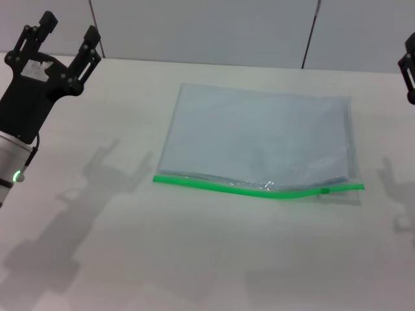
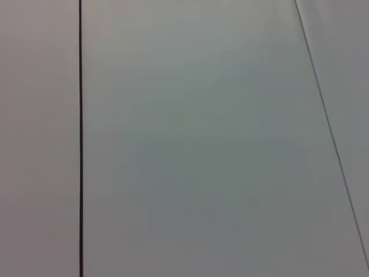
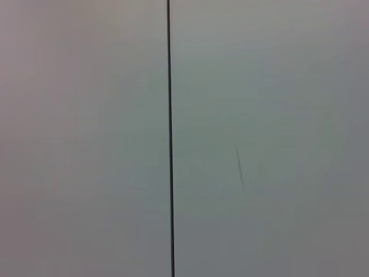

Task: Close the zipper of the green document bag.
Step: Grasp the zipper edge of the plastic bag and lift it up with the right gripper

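Here we hold our left gripper (image 1: pixel 63 34) spread wide, well left of the bag (image 1: pixel 256 133); our right gripper (image 1: pixel 409 68) is too cropped to tell.

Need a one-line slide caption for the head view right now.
Green document bag flat on the table, zipper along its near edge; left gripper open and raised at left, right gripper at the right edge.

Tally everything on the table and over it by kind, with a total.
Document bag: 1, the green document bag, lying flat on the table
Zipper: 1, the zipper along the bag's near edge
Grippers: 2, the left gripper and the right gripper, both raised off the bag
Total: 4
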Controlling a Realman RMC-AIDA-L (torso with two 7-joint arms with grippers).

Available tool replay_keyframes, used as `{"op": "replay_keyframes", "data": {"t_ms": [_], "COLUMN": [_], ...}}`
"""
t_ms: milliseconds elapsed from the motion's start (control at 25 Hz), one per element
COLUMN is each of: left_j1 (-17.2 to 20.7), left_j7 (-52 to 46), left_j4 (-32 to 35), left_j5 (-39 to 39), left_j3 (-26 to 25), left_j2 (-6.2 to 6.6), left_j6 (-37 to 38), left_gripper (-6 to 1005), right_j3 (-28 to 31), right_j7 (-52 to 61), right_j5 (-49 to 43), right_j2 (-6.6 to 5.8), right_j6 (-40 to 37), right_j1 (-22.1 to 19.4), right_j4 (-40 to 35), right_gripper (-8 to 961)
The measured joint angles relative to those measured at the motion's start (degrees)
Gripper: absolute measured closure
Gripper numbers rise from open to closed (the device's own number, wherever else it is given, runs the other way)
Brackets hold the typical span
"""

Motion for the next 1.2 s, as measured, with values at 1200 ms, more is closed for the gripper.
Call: {"op": "replay_keyframes", "data": {"t_ms": [1200], "left_j1": [0.03], "left_j7": [0.00], "left_j4": [0.00], "left_j5": [0.00], "left_j3": [0.00], "left_j2": [0.00], "left_j6": [0.00], "left_gripper": [266], "right_j3": [0.00], "right_j7": [0.06], "right_j5": [-0.08], "right_j2": [0.00], "right_j6": [0.01], "right_j1": [-0.08], "right_j4": [0.00], "right_gripper": [159]}}
